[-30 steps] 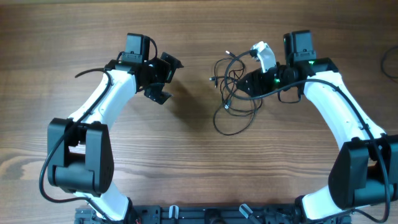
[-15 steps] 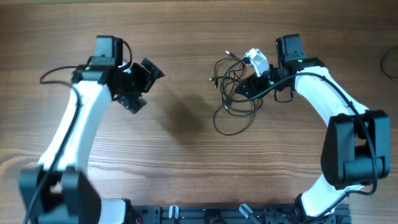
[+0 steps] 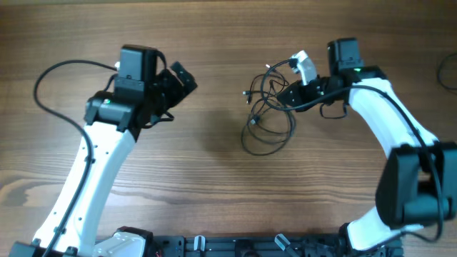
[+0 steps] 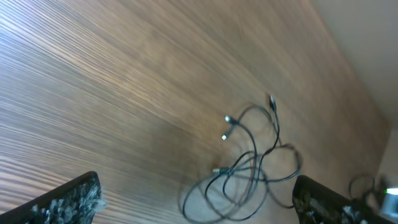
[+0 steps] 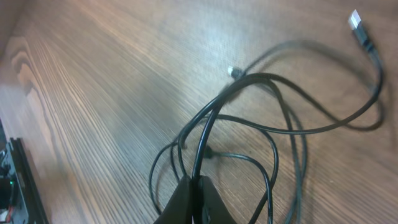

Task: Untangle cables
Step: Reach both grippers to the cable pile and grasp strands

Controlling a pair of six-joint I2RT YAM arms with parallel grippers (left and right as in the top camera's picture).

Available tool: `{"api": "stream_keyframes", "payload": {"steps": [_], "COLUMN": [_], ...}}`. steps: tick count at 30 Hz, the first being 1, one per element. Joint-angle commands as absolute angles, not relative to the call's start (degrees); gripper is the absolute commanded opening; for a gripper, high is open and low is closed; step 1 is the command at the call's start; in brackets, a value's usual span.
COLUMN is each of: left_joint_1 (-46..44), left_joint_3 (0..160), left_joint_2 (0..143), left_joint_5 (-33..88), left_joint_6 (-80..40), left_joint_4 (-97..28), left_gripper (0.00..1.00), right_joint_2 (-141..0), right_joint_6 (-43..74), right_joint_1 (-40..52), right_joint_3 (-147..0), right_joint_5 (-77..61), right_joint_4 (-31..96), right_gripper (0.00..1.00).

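The cables (image 3: 268, 114) lie as one tangled bundle of thin black loops on the wooden table, right of centre. My right gripper (image 3: 290, 91) is at the bundle's upper right edge. In the right wrist view it (image 5: 196, 190) is shut on one black strand of the cables (image 5: 273, 124), which rises between the pressed fingers. A silver plug end (image 5: 356, 18) sticks out at the far side. My left gripper (image 3: 178, 80) hangs open to the left of the bundle, well apart from it. Its view shows the cables (image 4: 249, 174) ahead between its wide-set fingertips (image 4: 71, 198).
A thicker dark wire (image 3: 448, 71) curls at the table's right edge. A black rail (image 3: 235, 246) runs along the front edge between the two arm bases. Bare wood lies between the left gripper and the bundle.
My right gripper has closed on a strand of the bundle, and the loops have shifted slightly. The left arm has swung and its gripper now points towards the bundle, still open.
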State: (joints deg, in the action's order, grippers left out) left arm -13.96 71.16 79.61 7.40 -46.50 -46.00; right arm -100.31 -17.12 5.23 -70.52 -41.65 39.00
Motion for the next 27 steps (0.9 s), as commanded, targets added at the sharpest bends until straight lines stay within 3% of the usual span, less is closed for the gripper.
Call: {"api": "stream_keyframes", "payload": {"steps": [1,2,5,6,9,12,16,18,22,27], "left_joint_1": [-17.26,-18.48,-22.74,-24.25,-28.05,-30.63,-30.63,-30.63,-30.65,-30.98], "left_joint_3": [71.24,71.24,71.24,71.24,71.24,71.24,71.24,71.24,71.24,71.24], "left_joint_2": [84.51,86.28,91.96,93.91,98.50,101.38,101.38,101.38,101.38,101.38], "left_joint_5": [9.37,9.39,9.39,9.37,7.73,1.58,-1.91,-3.33,-3.05,12.38], "left_joint_6": [-45.41,-45.41,-45.39,-45.39,-45.30,-45.15,-45.19,-45.21,-45.17,-26.55], "left_joint_4": [-44.73,-43.97,-40.27,-38.37,-33.19,-30.13,-29.23,-29.26,-29.26,-26.50], "left_gripper": [1.00,1.00,1.00,1.00,1.00,1.00,1.00,1.00,1.00,1.00], "right_joint_2": [-98.80,-98.91,-99.00,-99.00,-99.02,-99.04,-99.04,-99.04,-99.02,-94.98], "right_joint_6": [-16.43,-16.40,-16.27,-16.29,-16.38,-20.08,-20.60,-15.35,-10.22,-6.98], "right_joint_1": [5.39,5.39,5.39,5.39,5.39,6.15,9.45,9.96,9.96,4.03], "right_joint_3": [-70.61,-70.52,-69.87,-69.71,-69.47,-64.62,-53.52,-49.74,-49.60,-51.70], "right_joint_5": [-37.04,-35.00,-34.28,-34.30,-34.28,-34.33,-33.08,-24.80,-21.56,-39.51], "right_joint_4": [41.25,41.89,40.73,40.69,40.64,40.12,24.16,18.22,17.89,20.43], "right_gripper": [0.05,0.08,0.43,0.74,0.78,0.72,0.74,0.60,0.04,0.04]}}
